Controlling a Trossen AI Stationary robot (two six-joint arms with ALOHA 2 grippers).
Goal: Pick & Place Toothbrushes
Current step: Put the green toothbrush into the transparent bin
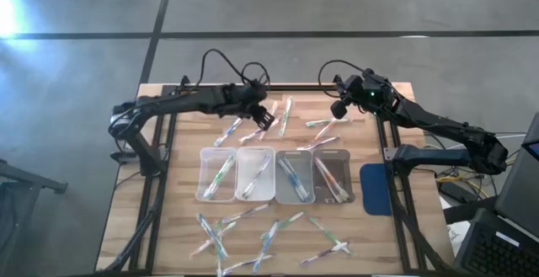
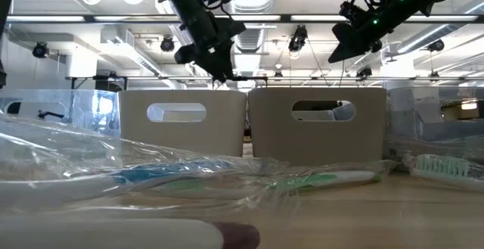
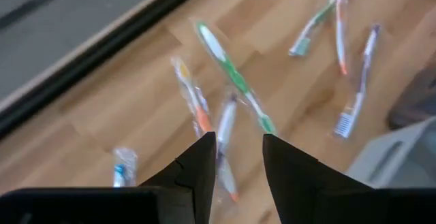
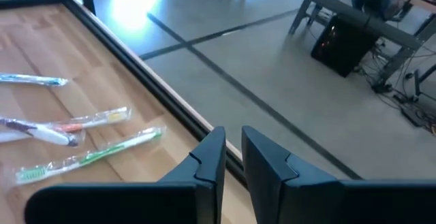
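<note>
Wrapped toothbrushes lie nearest in the low view; high view: more loose at the table's far and near edges, some already in four clear trays. Left wrist view: left gripper, jaws part-open and seemingly empty, hovers over a wrapped brush, so picking is in hand and calls for descent and closing. Right wrist view: right gripper, jaws narrow and empty, sits by the far edge.

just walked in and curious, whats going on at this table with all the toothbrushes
Two robot arms are sorting wrapped toothbrushes into a row of clear trays on a wooden table. Each tray already holds some; more lie loose on both sides of the row. The left end effector hangs open at the far side with a wrapped brush showing between its fingers. The right end effector is raised near the far edge, fingers almost together, holding nothing.
</note>
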